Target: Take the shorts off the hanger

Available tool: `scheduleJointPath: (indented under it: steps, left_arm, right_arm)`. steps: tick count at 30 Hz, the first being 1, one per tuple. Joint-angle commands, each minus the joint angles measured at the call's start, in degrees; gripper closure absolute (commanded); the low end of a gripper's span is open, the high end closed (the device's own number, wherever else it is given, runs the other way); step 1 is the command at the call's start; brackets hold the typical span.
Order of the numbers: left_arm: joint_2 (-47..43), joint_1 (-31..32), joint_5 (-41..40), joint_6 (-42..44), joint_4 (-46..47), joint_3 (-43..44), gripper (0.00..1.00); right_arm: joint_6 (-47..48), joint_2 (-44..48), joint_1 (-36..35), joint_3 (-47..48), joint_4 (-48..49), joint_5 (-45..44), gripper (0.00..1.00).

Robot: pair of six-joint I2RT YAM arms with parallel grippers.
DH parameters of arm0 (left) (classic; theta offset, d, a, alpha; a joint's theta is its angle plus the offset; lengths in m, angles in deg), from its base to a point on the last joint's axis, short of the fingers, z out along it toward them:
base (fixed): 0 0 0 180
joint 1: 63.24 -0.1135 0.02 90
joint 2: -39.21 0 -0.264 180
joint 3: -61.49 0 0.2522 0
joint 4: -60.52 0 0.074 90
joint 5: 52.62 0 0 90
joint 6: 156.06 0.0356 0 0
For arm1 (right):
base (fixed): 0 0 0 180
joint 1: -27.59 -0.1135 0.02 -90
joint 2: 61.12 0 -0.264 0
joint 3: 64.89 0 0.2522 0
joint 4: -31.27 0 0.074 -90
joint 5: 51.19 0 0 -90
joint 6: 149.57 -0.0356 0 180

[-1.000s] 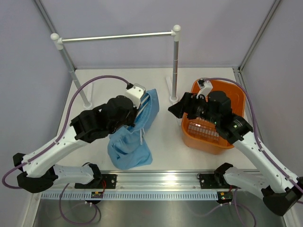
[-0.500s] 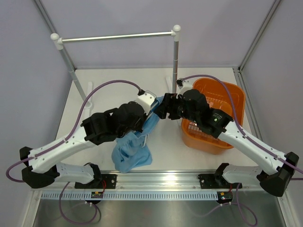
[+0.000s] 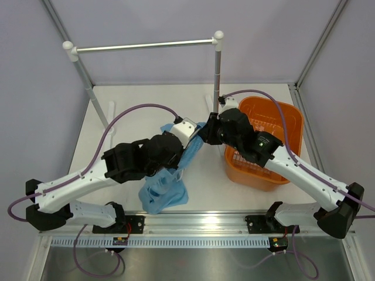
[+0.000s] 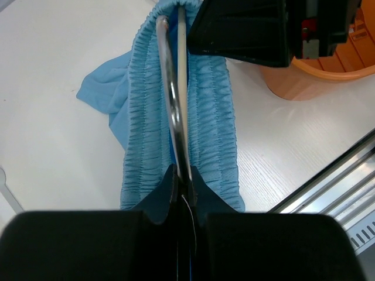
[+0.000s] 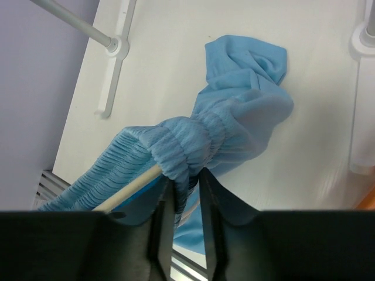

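Left gripper (image 4: 183, 173): clamped tight on the hanger (image 4: 182, 76), with cream bar and metal hook wire both pinched between the fingers; held above the table (image 3: 126, 102).
Right gripper (image 5: 186, 179): closing on the elastic waistband of the shorts (image 5: 234, 117), at the far end of the hanger bar.
Shorts: waistband gathered in folds along the hanger bar, with the bar threaded through it; legs trailing down to the table, a heap lying near the front edge under the left arm.
Hanger: not on the rail (image 3: 143, 45); held between the two grippers, hidden by fabric and arms in the top view.
Basket (image 3: 291, 114): orange, just right of the grippers, not touched.
Done: hanger secured in one gripper, the other closing on the waistband.
Remaining: waistband to be slid off the bar end; shorts to come fully free of the hanger.
Progress: judged about midway.
Risk: elastic likely to catch on the bar end.
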Motion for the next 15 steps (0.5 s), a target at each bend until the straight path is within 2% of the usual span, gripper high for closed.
scheduleJointPath:
  steps: [1, 5, 6, 10, 15]
  left_arm:
    - [-2.1, 1.3, -1.8, -1.3, 2.1, 2.3, 1.00]
    - [-3.3, 1.9, -2.4, -2.0, 1.0, 1.5, 1.00]
    - [-3.6, 2.0, -2.6, -2.0, 0.6, 1.3, 1.00]
    - [-6.2, 3.0, -3.5, -2.9, -1.6, 0.9, 1.00]
    - [-11.1, 4.0, -4.5, -4.3, -3.2, -1.1, 1.00]
  right_arm:
    - [-0.1, -0.9, -0.5, 3.4, 0.1, -4.1, 0.78]
    - [0.1, -1.0, -0.5, 4.4, -0.9, -7.3, 0.93]
    - [0.2, -0.9, -0.5, 4.6, -1.5, -9.3, 0.99]
    - [0.9, -1.6, 1.1, 7.3, -5.6, -12.9, 1.00]
    - [2.3, -1.4, 6.0, 7.1, -5.7, -10.1, 1.00]
